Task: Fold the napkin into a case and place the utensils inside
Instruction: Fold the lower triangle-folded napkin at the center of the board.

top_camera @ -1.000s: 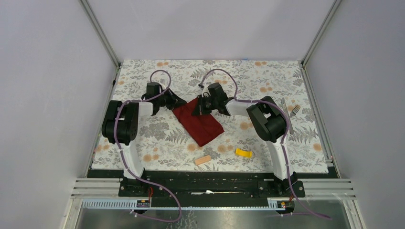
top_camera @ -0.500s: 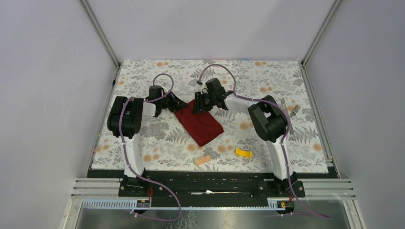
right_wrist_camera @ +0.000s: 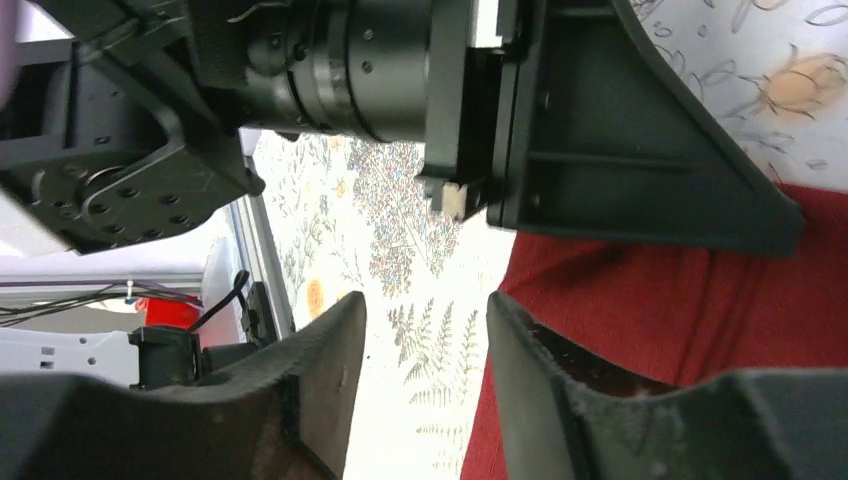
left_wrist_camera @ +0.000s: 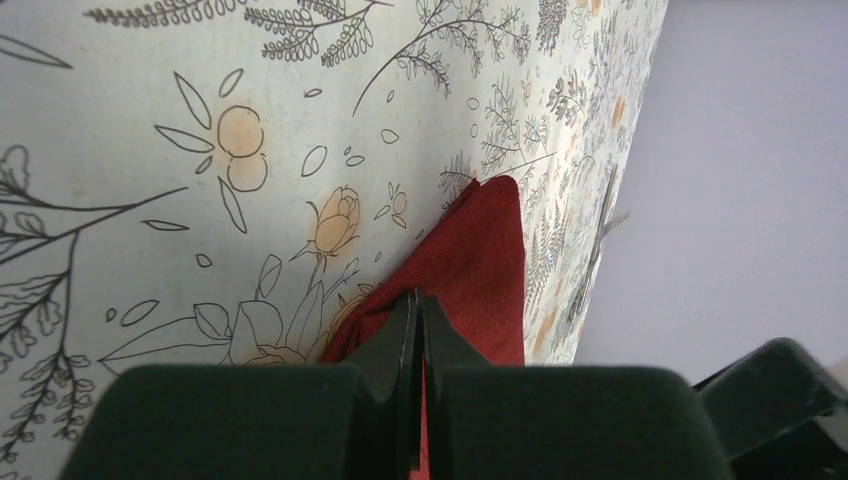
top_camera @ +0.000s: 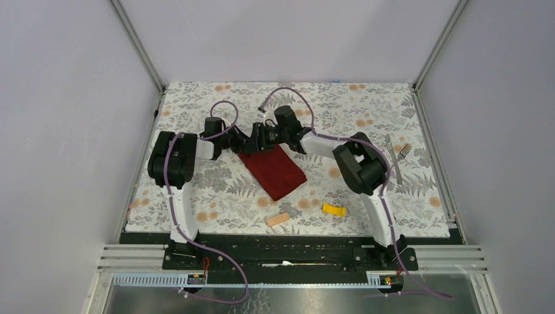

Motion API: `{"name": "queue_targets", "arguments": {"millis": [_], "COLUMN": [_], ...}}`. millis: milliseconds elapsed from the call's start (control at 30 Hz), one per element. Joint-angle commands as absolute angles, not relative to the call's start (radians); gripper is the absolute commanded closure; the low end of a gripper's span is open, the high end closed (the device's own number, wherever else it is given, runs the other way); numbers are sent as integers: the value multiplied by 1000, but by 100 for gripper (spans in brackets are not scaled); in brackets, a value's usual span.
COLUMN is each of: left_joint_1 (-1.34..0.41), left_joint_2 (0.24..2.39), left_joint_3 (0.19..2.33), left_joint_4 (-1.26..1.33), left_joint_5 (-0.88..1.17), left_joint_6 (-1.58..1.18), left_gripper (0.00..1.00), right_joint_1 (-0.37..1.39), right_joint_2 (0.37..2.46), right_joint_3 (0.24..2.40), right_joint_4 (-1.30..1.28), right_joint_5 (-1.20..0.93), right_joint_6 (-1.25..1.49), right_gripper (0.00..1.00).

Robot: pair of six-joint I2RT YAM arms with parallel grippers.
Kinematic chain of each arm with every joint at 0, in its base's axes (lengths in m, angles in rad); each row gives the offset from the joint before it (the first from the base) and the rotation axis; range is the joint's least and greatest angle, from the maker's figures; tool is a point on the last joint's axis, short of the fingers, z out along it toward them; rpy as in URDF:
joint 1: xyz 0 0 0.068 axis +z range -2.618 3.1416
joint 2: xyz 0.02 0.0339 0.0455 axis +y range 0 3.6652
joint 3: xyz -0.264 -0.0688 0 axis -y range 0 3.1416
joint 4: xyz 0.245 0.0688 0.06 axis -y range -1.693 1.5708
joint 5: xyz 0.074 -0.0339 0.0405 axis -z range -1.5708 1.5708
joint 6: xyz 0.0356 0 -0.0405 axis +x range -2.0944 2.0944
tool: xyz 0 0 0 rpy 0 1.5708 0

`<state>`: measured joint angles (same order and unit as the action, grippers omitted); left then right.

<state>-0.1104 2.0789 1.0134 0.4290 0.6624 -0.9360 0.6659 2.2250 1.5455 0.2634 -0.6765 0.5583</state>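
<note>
Left jaws: pressed fully together on the left far corner of the napkin (left_wrist_camera: 478,268); the left wrist view shows red cloth bunched at the tips and running back between them.

Right jaws: parted with a clear gap and nothing held. Bare bench (right_wrist_camera: 425,250) shows through the gap, and the napkin (right_wrist_camera: 660,300) edge lies just under the right-hand finger (right_wrist_camera: 560,350).

Change over the last second: the right jaws have left the napkin's far right corner and swung left. They now sit nose to nose with the left jaws, just beside them; whether they touch I cannot tell. The left jaws have held the same corner throughout.

Napkin (top_camera: 273,171): folded strip, running from both jaws back toward the arm bases. Its far end looks flatter than before.

Knife (top_camera: 393,159) and fork (top_camera: 405,150): well to the right of the right jaws, side by side, unmoved.

Tan block (top_camera: 278,219) and yellow block (top_camera: 334,210): nearer the bases than the jaws, beyond the napkin's near end, unmoved.
</note>
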Motion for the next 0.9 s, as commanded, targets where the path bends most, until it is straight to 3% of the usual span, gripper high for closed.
{"name": "queue_targets", "arguments": {"millis": [0, 333, 867], "left_joint_1": [-101, -101, -101], "left_joint_2": [2095, 2101, 2118], "left_joint_3": [1023, 1025, 1015], "left_joint_4": [372, 365, 373], "left_joint_5": [628, 627, 628], "left_joint_6": [-891, -887, -884], "left_gripper": [100, 100, 100], "right_joint_1": [673, 678, 680], "right_joint_2": [2330, 2415, 2200], "right_joint_3": [1623, 1658, 1296], "right_joint_4": [384, 297, 432], "right_joint_5": [-797, -808, -896], "right_joint_6": [665, 639, 686], "right_gripper": [49, 54, 55]}}
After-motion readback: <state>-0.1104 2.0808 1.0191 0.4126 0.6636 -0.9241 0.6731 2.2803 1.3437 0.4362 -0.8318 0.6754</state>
